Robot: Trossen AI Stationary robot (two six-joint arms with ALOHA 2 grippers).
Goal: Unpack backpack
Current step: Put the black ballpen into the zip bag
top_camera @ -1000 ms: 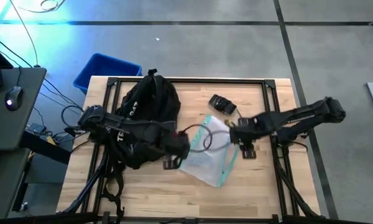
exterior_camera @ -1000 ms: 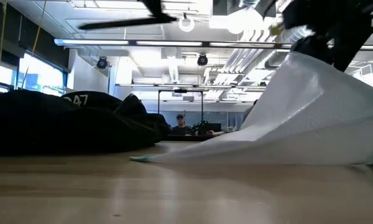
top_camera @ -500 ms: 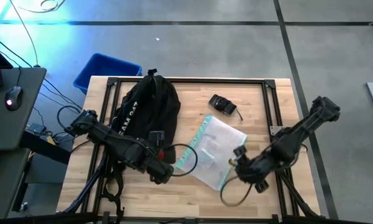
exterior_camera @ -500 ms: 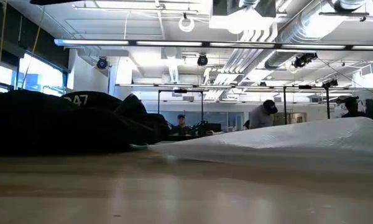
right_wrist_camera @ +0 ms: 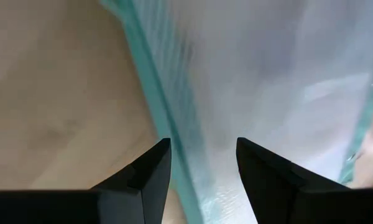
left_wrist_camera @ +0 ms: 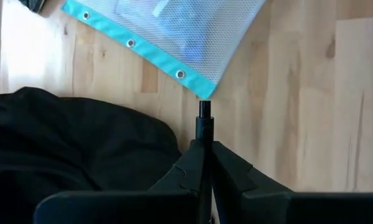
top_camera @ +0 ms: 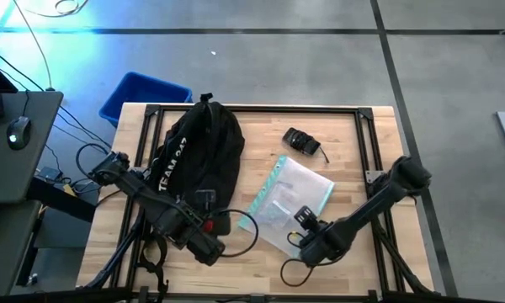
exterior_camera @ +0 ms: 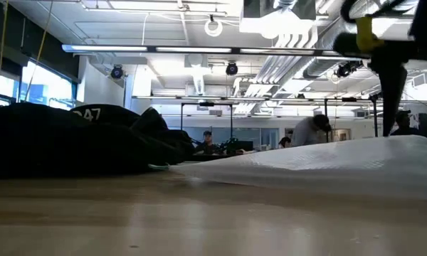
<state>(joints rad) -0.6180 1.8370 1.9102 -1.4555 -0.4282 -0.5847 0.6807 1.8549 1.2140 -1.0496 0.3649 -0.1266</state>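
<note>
At lower centre of the high view, the right gripper (top_camera: 303,244) stands apart over the mesh pouch (top_camera: 288,202), seemingly not touching. Lower left, the left gripper (top_camera: 209,251) is pressed together beside the backpack (top_camera: 198,151).

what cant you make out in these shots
- Contents of the mesh pouch: blurred in the right wrist view, too small in the high view.
- Inside of the backpack: hidden by its own fabric in every view.
- Small black item: too small in the high view to identify.

Wooden table (top_camera: 353,261) with backpack (top_camera: 198,151), mesh pouch (top_camera: 290,202), black device (top_camera: 301,141).
</note>
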